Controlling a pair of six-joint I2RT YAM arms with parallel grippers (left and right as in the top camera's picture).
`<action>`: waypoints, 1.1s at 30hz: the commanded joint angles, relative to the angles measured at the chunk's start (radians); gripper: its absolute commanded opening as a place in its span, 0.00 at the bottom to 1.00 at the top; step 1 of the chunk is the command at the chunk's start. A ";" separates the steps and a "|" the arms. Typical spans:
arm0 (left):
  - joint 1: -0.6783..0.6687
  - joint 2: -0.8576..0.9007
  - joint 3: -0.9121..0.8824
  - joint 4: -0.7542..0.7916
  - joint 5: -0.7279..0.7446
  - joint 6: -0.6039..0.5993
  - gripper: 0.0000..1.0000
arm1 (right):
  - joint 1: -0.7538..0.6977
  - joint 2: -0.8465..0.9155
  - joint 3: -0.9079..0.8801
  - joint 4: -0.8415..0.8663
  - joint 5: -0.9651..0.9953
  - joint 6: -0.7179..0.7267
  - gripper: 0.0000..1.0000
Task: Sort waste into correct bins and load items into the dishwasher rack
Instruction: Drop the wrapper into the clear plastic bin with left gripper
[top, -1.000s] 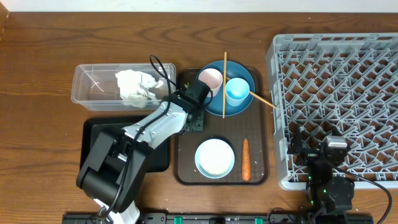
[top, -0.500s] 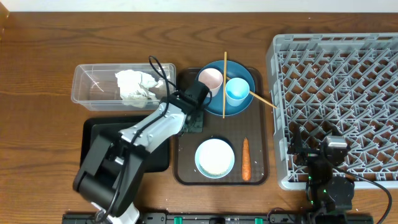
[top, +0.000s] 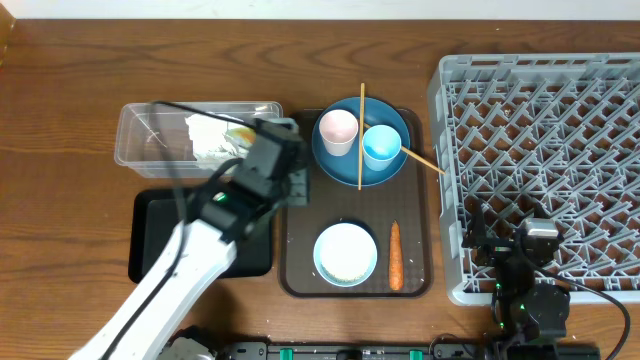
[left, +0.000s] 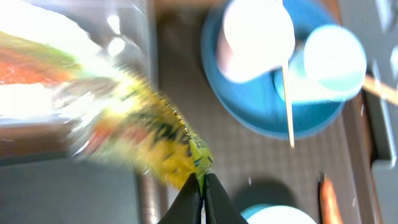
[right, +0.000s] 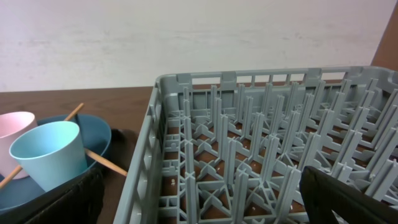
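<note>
One wrapper (left: 160, 134) corner is all your left gripper (left: 203, 182) pinches; a swing could drop it outside the tub (top: 148, 142).

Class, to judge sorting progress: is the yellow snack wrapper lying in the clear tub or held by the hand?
Held. The left hand is shut on the yellow wrapper, which hangs at the edge of the clear tub.

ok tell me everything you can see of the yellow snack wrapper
The yellow snack wrapper is crinkly, shiny film with red and green print, motion-blurred in the left wrist view. The left claw pinches one end between shut fingertips, and the rest stretches toward the clear tub. Whether it touches the tub is unclear.
</note>
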 joint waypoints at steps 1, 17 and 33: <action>0.064 -0.034 0.003 0.010 -0.147 -0.066 0.06 | -0.006 -0.005 -0.003 -0.001 0.000 -0.005 0.99; 0.344 0.303 0.003 0.257 -0.046 -0.204 0.06 | -0.006 -0.005 -0.003 -0.001 0.000 -0.005 0.99; 0.314 0.101 0.071 0.015 0.220 -0.087 0.81 | -0.006 -0.005 -0.003 -0.001 0.000 -0.005 0.99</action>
